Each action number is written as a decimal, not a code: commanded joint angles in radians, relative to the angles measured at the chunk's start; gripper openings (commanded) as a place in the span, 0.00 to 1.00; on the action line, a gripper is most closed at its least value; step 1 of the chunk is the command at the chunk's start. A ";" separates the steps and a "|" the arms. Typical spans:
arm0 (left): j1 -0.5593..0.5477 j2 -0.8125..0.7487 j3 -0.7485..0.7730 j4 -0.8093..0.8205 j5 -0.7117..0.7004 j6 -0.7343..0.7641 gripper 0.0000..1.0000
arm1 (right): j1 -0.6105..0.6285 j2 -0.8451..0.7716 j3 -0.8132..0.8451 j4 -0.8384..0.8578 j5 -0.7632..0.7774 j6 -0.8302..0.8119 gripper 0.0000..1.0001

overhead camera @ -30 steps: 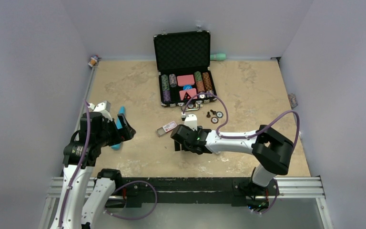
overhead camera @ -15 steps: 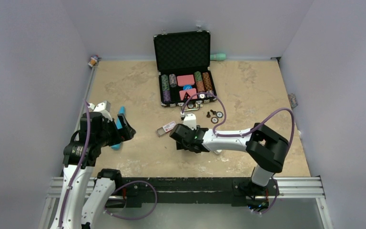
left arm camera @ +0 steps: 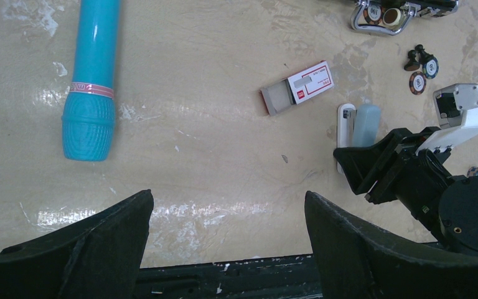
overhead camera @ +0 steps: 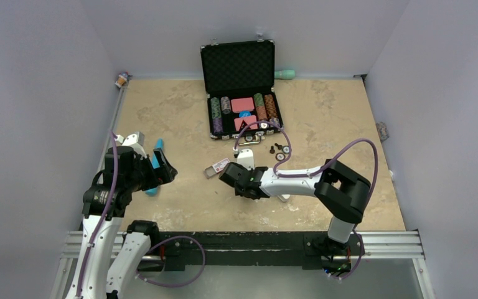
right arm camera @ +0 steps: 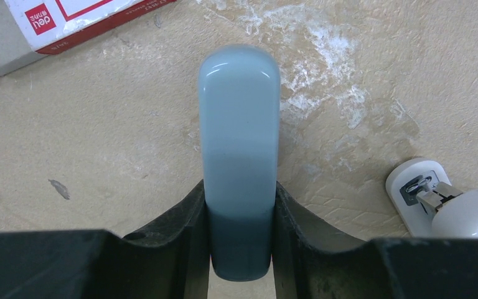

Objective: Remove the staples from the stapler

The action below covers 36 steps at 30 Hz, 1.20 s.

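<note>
The stapler lies on the table: its pale blue top arm point(right arm camera: 239, 143) sits between my right gripper's point(right arm camera: 241, 212) fingers, which are shut on it. A second, white stapler point(right arm camera: 451, 208), with a metal staple channel showing, lies just to the right in the right wrist view. The left wrist view shows the blue arm point(left arm camera: 367, 123) over its white base in front of my right gripper point(left arm camera: 373, 168). A red and white staple box point(overhead camera: 218, 167) lies half open beside them. My left gripper point(left arm camera: 229, 205) is open and empty, above the table at the left.
A teal cylinder point(left arm camera: 93, 81) lies by the left gripper. An open black case of poker chips point(overhead camera: 239, 93) stands at the back centre, with loose chips point(overhead camera: 280, 152) in front of it. A teal bottle point(overhead camera: 285, 74) lies by the back wall.
My right gripper has shifted a little to the left and away from me, still shut on the stapler's blue arm. The left arm has not moved.
</note>
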 commanded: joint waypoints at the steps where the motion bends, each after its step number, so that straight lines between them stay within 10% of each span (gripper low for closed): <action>1: -0.001 -0.004 0.007 0.034 0.000 0.002 0.94 | -0.002 0.029 0.018 -0.021 -0.004 -0.015 0.11; 36: 0.002 -0.087 -0.021 0.118 0.092 0.039 0.96 | 0.002 -0.501 -0.095 0.232 -0.237 -0.090 0.00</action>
